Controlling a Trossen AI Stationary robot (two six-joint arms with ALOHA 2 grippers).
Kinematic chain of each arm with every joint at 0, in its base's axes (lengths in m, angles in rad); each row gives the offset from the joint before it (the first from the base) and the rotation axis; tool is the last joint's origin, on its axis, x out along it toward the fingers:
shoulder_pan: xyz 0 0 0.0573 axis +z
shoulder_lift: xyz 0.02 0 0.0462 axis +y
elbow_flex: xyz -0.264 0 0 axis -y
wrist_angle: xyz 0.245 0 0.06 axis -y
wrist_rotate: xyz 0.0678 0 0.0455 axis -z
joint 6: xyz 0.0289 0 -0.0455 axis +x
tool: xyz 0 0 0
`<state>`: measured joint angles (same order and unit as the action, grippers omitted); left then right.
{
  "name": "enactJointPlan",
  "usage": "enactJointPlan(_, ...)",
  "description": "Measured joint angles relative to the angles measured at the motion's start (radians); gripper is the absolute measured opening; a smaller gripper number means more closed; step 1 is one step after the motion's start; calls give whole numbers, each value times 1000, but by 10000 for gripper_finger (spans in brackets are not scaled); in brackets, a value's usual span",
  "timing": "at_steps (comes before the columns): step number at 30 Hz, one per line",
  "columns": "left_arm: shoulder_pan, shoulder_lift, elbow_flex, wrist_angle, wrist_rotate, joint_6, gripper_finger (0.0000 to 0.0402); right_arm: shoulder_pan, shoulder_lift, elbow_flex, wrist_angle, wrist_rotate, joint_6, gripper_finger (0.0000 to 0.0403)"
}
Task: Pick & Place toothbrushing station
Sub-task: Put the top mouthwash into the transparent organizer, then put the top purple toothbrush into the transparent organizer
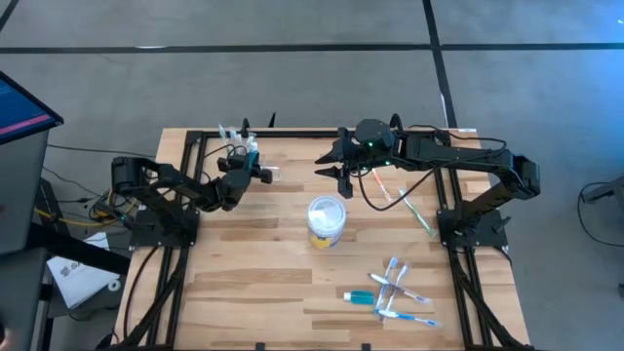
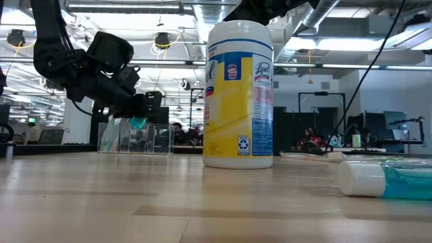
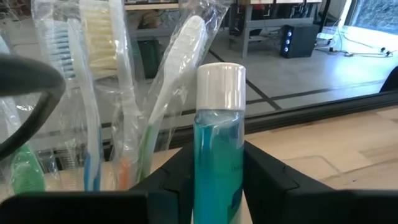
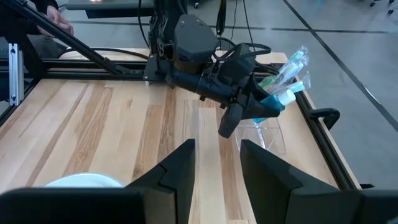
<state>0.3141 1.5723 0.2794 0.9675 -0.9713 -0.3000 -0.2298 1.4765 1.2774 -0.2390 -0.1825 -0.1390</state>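
At the table's far left corner, the left gripper point(image 1: 250, 162) hovers over the toothbrushing station point(image 2: 135, 138), a clear plastic organiser standing on the wood just inside the table frame. Its fingers point(image 3: 267, 177) are clamped on a small blue-green bottle with a white cap point(image 3: 217, 143), held upright between them. Just beyond the bottle, wrapped toothbrushes point(image 3: 99, 74) stand upright in the organiser's cups, bristles up, their clear sleeves catching the light. From the right wrist camera the left gripper point(image 4: 252, 106) is seen tilted over the see-through stand point(image 4: 264, 132), with the bottle's white cap and the wrapped brushes poking out beside it.

The right gripper point(image 1: 336, 168) hangs above the far middle of the table, fingers point(image 4: 177, 168) parted and holding nothing, pointing toward the left arm. Just in front of it stands a yellow-banded tub of Lysol wipes point(image 2: 238, 94) with a white lid. Loose toothbrushes point(image 1: 398, 195) lie on the boards under the right arm, and another cluster of wrapped toothbrushes point(image 1: 400, 292) sits with a second blue-green bottle point(image 1: 359, 295) near the front right corner.
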Motion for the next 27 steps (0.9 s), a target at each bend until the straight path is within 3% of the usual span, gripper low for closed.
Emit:
enactJointPlan(8,0,0,0,8,28,0,123,0,0,0,0,0,0,118)
enactJointPlan(27,-11,-22,0,35,69,6,111,0,0,0,0,0,0,118)
